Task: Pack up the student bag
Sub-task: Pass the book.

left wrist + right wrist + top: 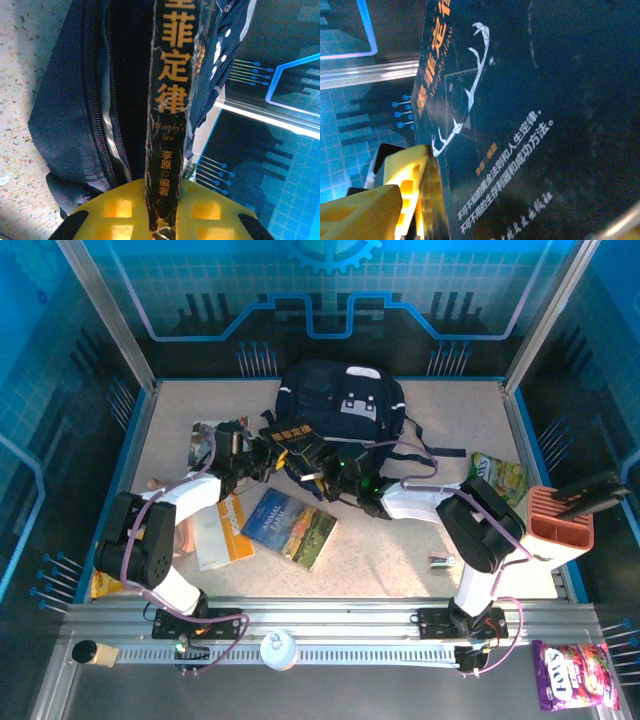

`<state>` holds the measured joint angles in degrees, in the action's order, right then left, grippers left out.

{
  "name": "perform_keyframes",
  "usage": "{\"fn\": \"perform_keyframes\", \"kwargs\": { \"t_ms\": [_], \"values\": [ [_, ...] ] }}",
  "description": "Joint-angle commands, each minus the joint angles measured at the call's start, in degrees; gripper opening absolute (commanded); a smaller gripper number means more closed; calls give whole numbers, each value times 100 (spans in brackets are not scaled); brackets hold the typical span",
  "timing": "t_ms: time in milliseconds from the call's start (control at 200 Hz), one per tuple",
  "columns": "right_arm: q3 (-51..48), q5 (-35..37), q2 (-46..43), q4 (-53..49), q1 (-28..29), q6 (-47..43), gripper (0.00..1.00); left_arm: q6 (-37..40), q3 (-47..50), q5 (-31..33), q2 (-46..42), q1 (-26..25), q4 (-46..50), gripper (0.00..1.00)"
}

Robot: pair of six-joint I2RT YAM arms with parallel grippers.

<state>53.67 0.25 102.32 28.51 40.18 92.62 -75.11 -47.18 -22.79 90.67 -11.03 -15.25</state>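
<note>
Black book [167, 100] with orange lettering, clamped in left jaws at the student bag [75, 100] zip opening; right jaws apart beside its cover.

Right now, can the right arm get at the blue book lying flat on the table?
Probably yes. The blue book lies uncovered just nearer than the right gripper, nothing between. That gripper is beside the black book the left gripper holds at the student bag, so ease it clear first.

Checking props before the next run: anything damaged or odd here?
The black book clamped in the left tool has a worn spine: cracked, whitish frayed edges beside the orange lettering. It stands at the open zipper of the student bag.
</note>
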Motion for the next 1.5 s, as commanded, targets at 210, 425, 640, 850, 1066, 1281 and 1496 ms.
{"fn": "perform_keyframes", "kwargs": {
  "t_ms": [210,425,640,850,1066,1281,1496],
  "values": [
    [-163,129,85,806,-129,-84,63,-334,237,-198,-326,107,-379,0],
    [-174,-60,50,1017,-343,-440,28,-110,247,-252,-368,136,-283,2],
    [-159,-198,-206,784,-581,-996,2,781,-82,-271,-420,134,349,28],
    [-88,-205,-1025,15,-920,-2449,0,2199,-618,108,-568,136,1432,63],
    [-127,-281,-1861,-776,-1516,-3432,0,3312,-1380,128,-131,77,2028,74],
    [-181,-149,-2482,-1606,-2089,-4027,0,3646,-2201,15,795,-307,2298,75],
    [-268,-148,-2801,-2006,-2478,-4262,0,3856,-2535,349,1427,-941,2529,74]
  ]
}}
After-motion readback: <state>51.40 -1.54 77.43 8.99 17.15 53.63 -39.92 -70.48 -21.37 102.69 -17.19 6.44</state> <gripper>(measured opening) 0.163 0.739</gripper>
